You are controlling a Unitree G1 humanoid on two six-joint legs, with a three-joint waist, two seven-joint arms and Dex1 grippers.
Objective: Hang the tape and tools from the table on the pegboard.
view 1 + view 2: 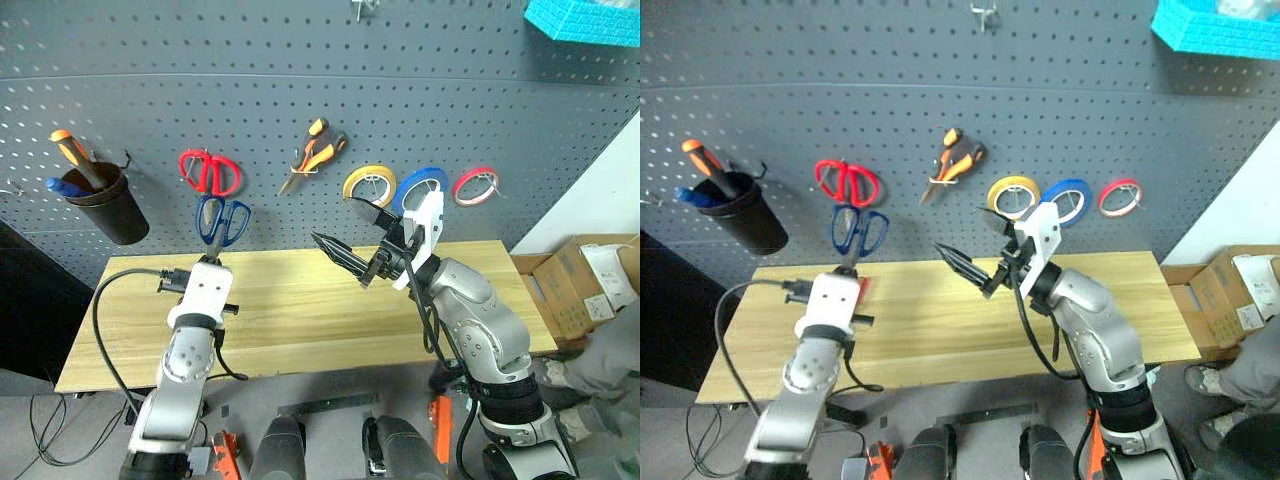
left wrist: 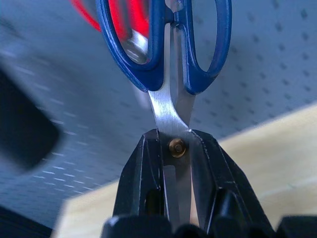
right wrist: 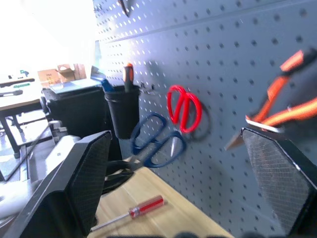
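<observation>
The large dark grey pegboard [image 1: 300, 60], dotted with rows of small holes, fills the wall behind the long light wooden plank table [image 1: 300, 300]; no brand, label or writing can be read on anything here. At the picture's top right a turquoise basket [image 1: 585, 20] is cut off by the frame edge, and brown cardboard boxes [image 1: 590, 285] stand on the floor to the right, partly out of frame. On the board hang a black cup [image 1: 105, 205] holding an orange-and-black-handled screwdriver [image 1: 72, 150], red-handled scissors [image 1: 210, 172], small pliers with orange-and-black handles [image 1: 318, 152], a yellow roll of tape [image 1: 368, 184], the thin blue ring-shaped roll of tape [image 1: 420, 187], partly hidden by the right arm, and a red-pink roll [image 1: 475, 184]. The left gripper [image 2: 177, 148] is clamped on the steel blades of the dark-blue-handled scissors [image 1: 222, 220] near the pivot, handles raised against the board just below the red pair. The right gripper [image 1: 352, 240] stands with its fingers spread wide and empty, above the table. The slim red-handled screwdriver [image 3: 133, 212] lies on the table top near the board, its tip hard to make out.
</observation>
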